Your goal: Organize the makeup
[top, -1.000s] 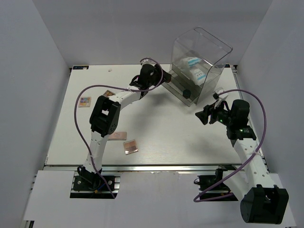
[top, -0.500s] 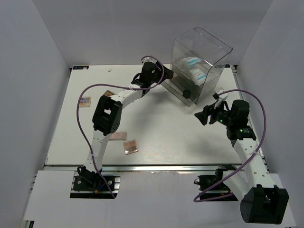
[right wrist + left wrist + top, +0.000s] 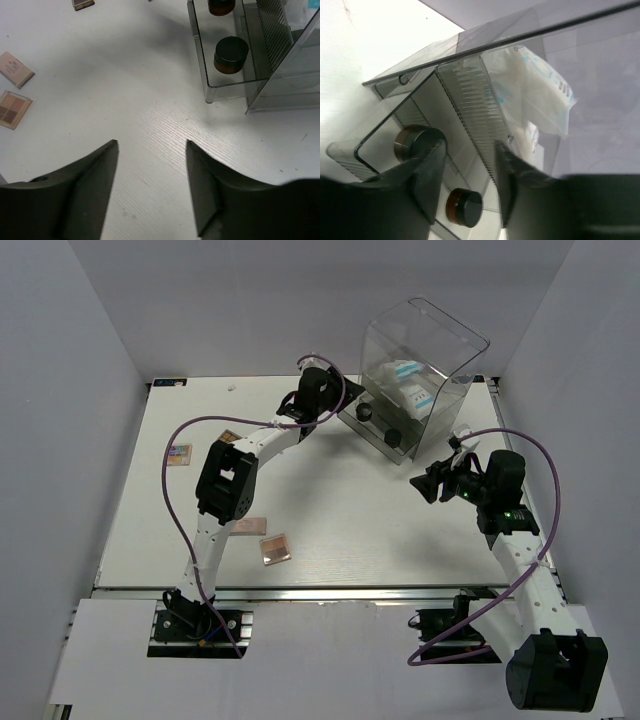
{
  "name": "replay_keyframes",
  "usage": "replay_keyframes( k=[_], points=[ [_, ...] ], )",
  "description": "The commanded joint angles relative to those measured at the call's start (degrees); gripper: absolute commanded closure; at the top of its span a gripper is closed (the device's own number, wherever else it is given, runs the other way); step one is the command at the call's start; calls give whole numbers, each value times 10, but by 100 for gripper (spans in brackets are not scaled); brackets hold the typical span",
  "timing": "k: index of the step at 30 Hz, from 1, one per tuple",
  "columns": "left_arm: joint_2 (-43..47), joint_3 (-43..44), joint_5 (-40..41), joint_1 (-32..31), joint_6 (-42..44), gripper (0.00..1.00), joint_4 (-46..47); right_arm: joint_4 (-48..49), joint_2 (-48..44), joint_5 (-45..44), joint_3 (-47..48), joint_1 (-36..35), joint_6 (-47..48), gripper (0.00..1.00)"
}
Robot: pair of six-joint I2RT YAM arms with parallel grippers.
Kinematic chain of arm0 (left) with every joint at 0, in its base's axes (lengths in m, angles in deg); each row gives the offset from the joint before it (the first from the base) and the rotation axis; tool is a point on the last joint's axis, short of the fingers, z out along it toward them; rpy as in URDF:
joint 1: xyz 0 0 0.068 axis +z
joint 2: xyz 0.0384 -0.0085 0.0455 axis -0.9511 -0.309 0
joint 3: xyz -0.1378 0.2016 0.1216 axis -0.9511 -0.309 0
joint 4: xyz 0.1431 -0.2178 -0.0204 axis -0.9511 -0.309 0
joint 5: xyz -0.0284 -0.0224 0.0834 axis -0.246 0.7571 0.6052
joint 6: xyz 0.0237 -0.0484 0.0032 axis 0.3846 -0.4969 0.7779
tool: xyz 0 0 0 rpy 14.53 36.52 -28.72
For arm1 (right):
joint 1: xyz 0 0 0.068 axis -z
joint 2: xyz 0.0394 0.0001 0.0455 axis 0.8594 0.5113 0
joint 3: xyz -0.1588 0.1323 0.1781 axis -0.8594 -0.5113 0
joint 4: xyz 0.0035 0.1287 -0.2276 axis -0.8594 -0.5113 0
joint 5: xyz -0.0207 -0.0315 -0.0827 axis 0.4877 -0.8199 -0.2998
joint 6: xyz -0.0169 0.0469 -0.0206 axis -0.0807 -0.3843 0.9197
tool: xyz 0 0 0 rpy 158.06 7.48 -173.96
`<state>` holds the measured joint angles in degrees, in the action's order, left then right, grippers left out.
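Two round black jars (image 3: 465, 207) (image 3: 410, 143) lie in the pulled-out bottom drawer (image 3: 200, 60) of the clear acrylic box (image 3: 425, 350). White blue-printed pouches (image 3: 535, 85) sit in the compartment above. My left gripper (image 3: 469, 142) hovers at the drawer, open, with one jar seen between its fingers and untouched. Several pink and brown palettes (image 3: 274, 548) (image 3: 250, 525) (image 3: 178, 454) lie on the table's left half. My right gripper (image 3: 151, 142) hangs open over bare table, in front of the box. Both jars (image 3: 231, 54) also show in the right wrist view.
The acrylic box stands at the table's back right, its drawer sticking out toward the left arm. Another palette (image 3: 229, 437) lies partly under the left arm's link. Purple cables loop over both arms. Grey walls close in the table on three sides.
The left gripper has shifted slightly at the drawer, and a round jar that it covered now shows beside it. The right arm has hardly moved.
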<state>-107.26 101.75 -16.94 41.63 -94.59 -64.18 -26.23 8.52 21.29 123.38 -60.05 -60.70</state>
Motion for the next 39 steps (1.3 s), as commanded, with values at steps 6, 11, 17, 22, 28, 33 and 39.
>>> replay_keyframes(
  k=[6, 11, 17, 22, 28, 33, 39],
  points=[
    [174, -132, 33, 16, 16, 100, 66, 37, 10, 24, 4, 2, -27, 76],
    [267, -339, 34, 28, 8, 100, 88, -16, 48, 62, 32, -7, 89, 92],
    [232, -378, -8, 27, -43, 100, 100, -46, 99, 53, 69, -10, 156, 92],
    [141, -281, -36, 20, -42, 100, 53, -46, 111, 42, 87, -10, 145, 88],
    [59, -153, -60, 11, -45, 100, 3, -34, 97, 15, 73, -10, 130, 86],
    [7, -91, -75, 0, -60, 100, 6, -32, 92, 4, 66, -10, 131, 84],
    [-41, -29, -95, -9, -87, 100, 21, -26, 99, -1, 66, -10, 128, 83]
  ],
)
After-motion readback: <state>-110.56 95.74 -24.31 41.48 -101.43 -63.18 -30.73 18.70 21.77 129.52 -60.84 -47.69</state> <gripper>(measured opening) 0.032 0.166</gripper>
